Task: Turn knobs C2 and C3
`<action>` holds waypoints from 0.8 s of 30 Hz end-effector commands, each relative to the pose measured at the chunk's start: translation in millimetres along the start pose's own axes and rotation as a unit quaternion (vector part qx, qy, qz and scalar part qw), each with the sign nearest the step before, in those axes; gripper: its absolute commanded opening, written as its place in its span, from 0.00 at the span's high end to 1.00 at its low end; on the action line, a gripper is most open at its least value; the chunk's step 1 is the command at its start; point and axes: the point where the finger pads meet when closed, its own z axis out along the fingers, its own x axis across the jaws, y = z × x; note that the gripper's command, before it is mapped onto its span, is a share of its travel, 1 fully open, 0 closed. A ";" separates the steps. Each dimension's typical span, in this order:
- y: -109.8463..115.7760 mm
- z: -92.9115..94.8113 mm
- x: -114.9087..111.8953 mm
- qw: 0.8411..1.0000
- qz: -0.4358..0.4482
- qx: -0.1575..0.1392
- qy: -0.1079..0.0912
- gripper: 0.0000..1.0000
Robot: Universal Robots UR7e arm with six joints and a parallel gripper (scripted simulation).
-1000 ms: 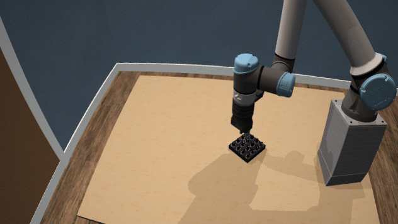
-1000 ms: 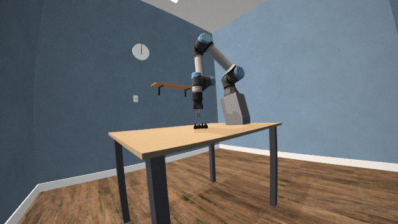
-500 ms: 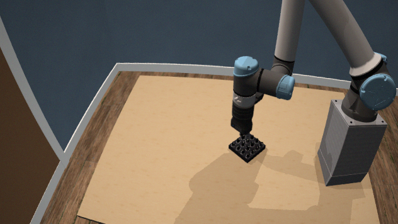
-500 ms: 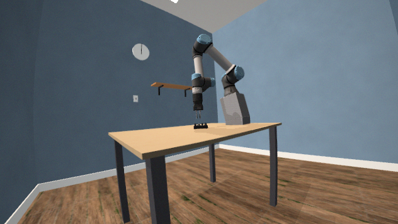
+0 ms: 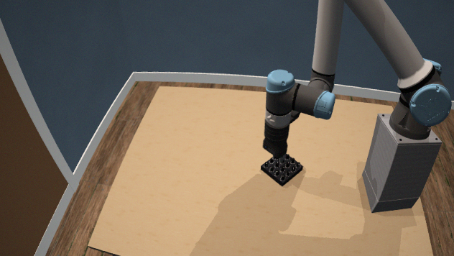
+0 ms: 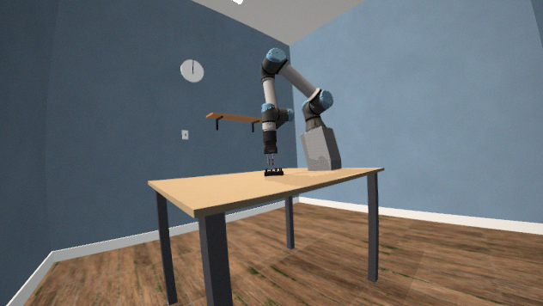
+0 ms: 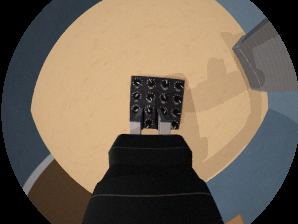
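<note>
The black knob box point(image 5: 279, 169) stands on its feet on the tan table top, a small square with several dark knobs; the white lines and printed names are too small to read. It also shows in the exterior view point(image 6: 273, 173) and in the wrist view point(image 7: 157, 103). My gripper point(image 5: 277, 157) points straight down over the box's edge nearest the wrist camera. In the exterior view its fingertips point(image 6: 270, 163) hang a little above the knobs, apart from them. The fingers stand partly open with nothing between them.
The arm's grey base pedestal point(image 5: 400, 163) stands on the table to the right of the box. The table's edges and the wooden floor lie beyond. A wall shelf point(image 6: 234, 117) hangs behind the arm, well off the table.
</note>
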 end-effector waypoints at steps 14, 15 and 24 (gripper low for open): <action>0.4 14.2 -0.5 1.000 0.000 0.000 -0.001 0.54; 0.4 14.6 -0.5 1.000 0.000 0.000 -0.001 0.54; 0.4 15.4 -0.5 1.000 0.000 0.000 -0.001 0.54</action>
